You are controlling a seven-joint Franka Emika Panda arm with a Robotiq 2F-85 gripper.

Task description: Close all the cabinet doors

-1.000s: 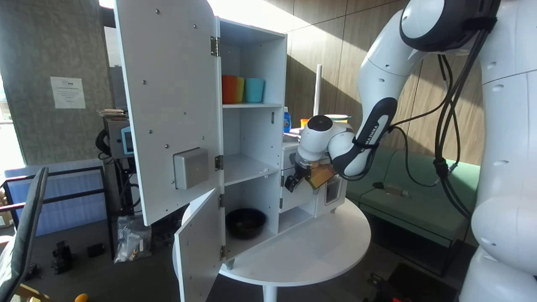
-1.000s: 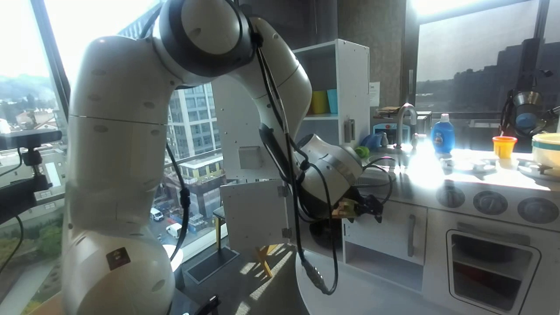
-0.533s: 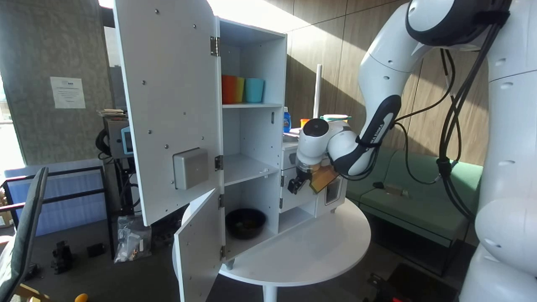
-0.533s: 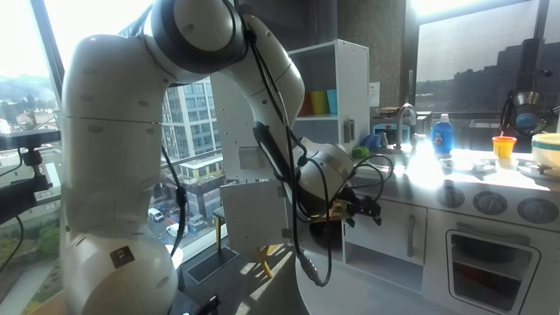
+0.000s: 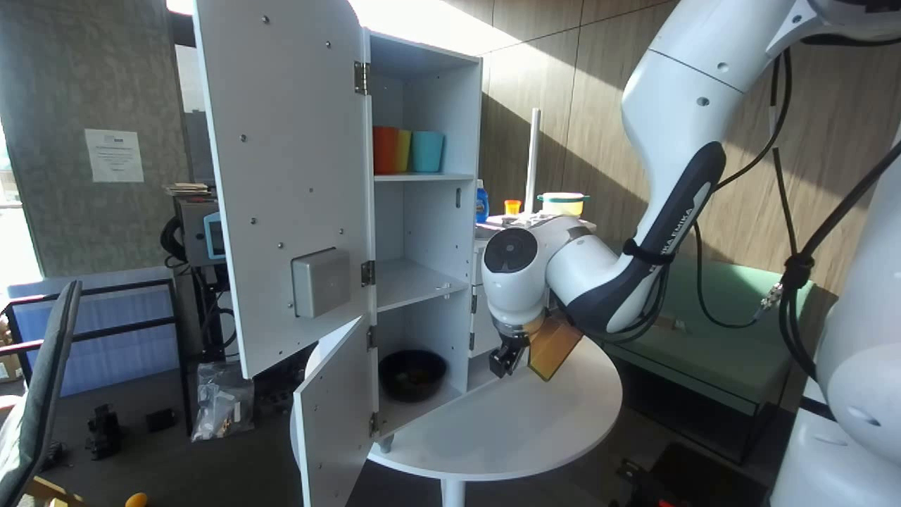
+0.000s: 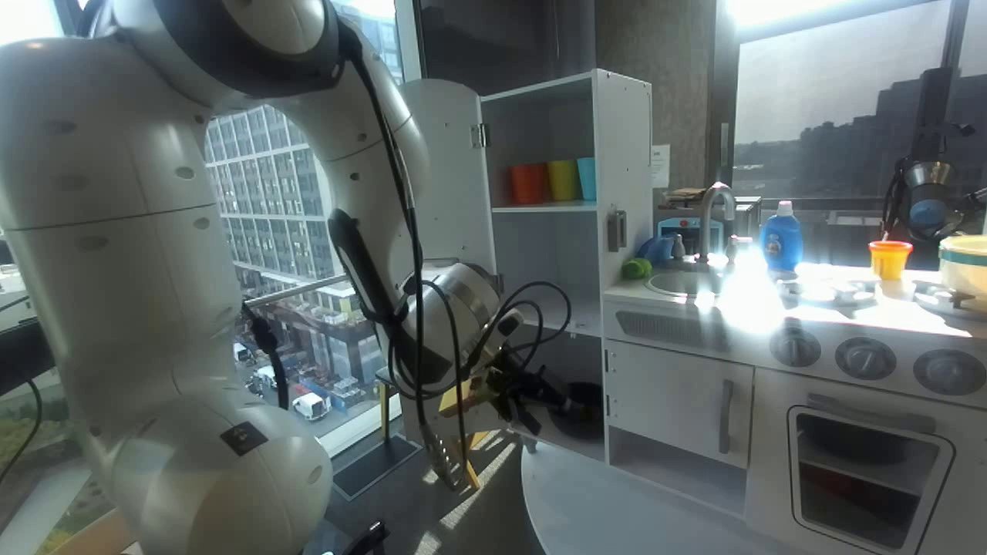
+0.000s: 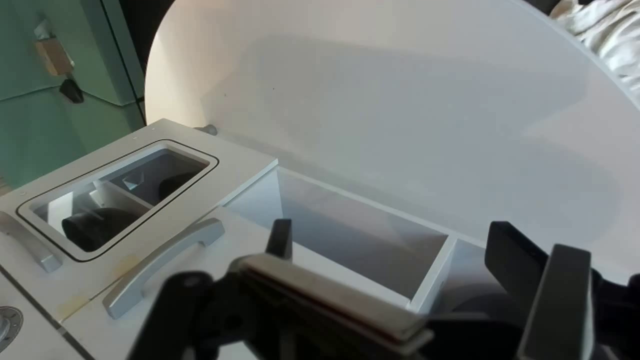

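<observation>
The tall cabinet door (image 5: 281, 176), a white panel with a grey square fitting, is swung far out on its hinges in both exterior views. Below it the shorter cabinet door (image 5: 341, 422) also stands swung out; the arm hides most of it in an exterior view. A small closed door (image 6: 671, 393) with a grey handle sits under the sink. My gripper (image 5: 508, 359) hovers over the round table, in front of the cabinet's lower part, apart from both swung-out doors. In the wrist view its fingers (image 7: 515, 265) are wide apart with nothing between them.
The white round table (image 5: 521, 436) carries the cabinet. A black bowl (image 5: 413, 374) sits in the lower compartment, and coloured cups (image 5: 426, 151) stand on the upper shelf. The oven front (image 6: 871, 462) is beside the small door. A blue bottle (image 6: 780, 239) stands on the counter.
The arm has swung and the gripper has moved sideways, coming away from the small door to a place in front of the cabinet's lower compartment. The doors have not moved.
</observation>
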